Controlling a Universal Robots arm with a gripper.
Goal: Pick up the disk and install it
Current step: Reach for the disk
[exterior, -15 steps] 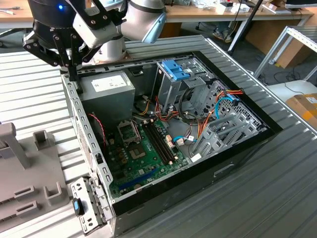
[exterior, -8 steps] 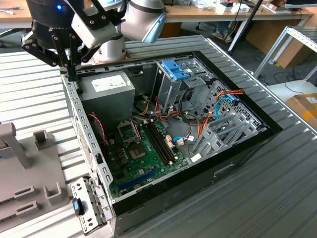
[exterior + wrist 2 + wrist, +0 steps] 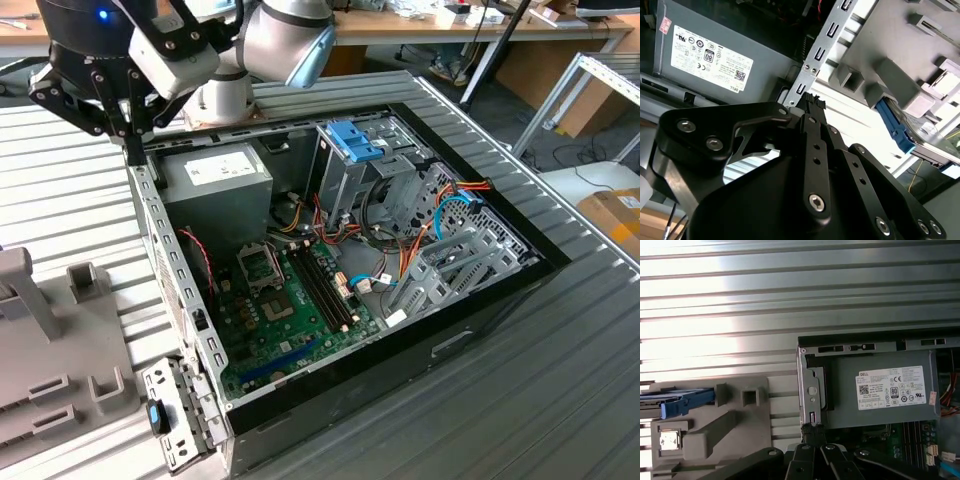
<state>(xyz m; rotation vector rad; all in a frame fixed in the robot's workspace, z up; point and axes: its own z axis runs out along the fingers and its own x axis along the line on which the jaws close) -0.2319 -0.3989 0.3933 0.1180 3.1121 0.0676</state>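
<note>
- Closed, empty gripper (image 3: 811, 101) at computer case rim (image 3: 170, 270), beside power supply (image 3: 710, 55).
- Disk (image 3: 684, 402) with blue rails slotted in grey fixture (image 3: 715, 440), well apart from gripper.

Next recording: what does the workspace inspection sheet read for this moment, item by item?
Surface: ribbed metal table, carrying an open computer case and a grey fixture.
Job's things: the disk sits in the grey fixture with a blue rail showing; it is not gripped.
Clutter: metal bracket with a blue tab beside the case's near corner.
Grippers: gripper shut and empty, over the case's edge by the power supply.
Cables: orange, red and blue wires loose inside the case.
Surroundings: wooden bench and a cardboard box beyond the table.
</note>
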